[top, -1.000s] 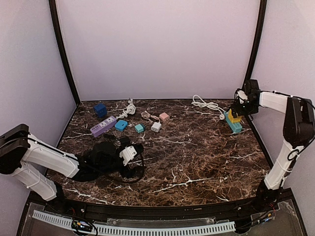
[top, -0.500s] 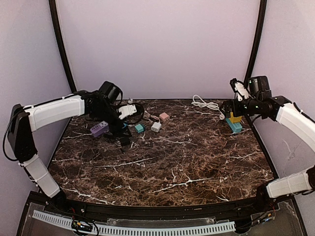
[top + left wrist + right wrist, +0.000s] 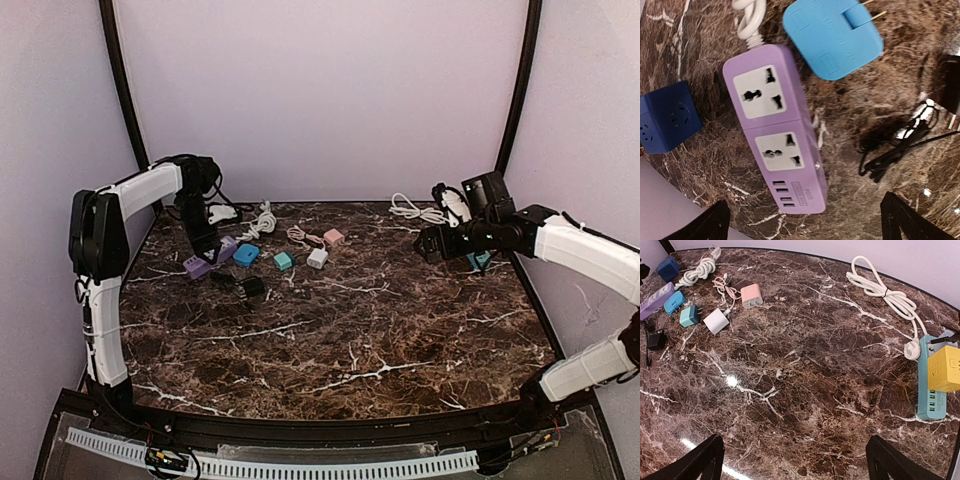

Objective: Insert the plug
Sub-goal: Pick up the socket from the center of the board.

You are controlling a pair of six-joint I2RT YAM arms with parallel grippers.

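A purple power strip [image 3: 780, 135] with two sockets lies at the back left [image 3: 208, 257]. My left gripper [image 3: 807, 227] hovers over its USB end, open and holding nothing [image 3: 205, 240]. A light blue plug adapter [image 3: 832, 35] lies just right of the strip. A black plug [image 3: 247, 288] with its black cord [image 3: 900, 145] lies loose on the marble to the strip's right. My right gripper [image 3: 797, 455] hangs open and empty over bare marble at the right [image 3: 428, 245].
A dark blue cube socket [image 3: 665, 120] sits behind the strip. Teal [image 3: 689, 316], white [image 3: 716, 321] and pink [image 3: 751, 295] adapters lie mid-back. A teal strip [image 3: 930, 385] carrying a yellow cube [image 3: 945, 369] and a coiled white cable [image 3: 885, 290] lie at the right edge.
My left arm swung from the front left up and back to the purple strip, its jaws widening; the black plug now lies on the table. My right arm drew leftward off the teal strip.
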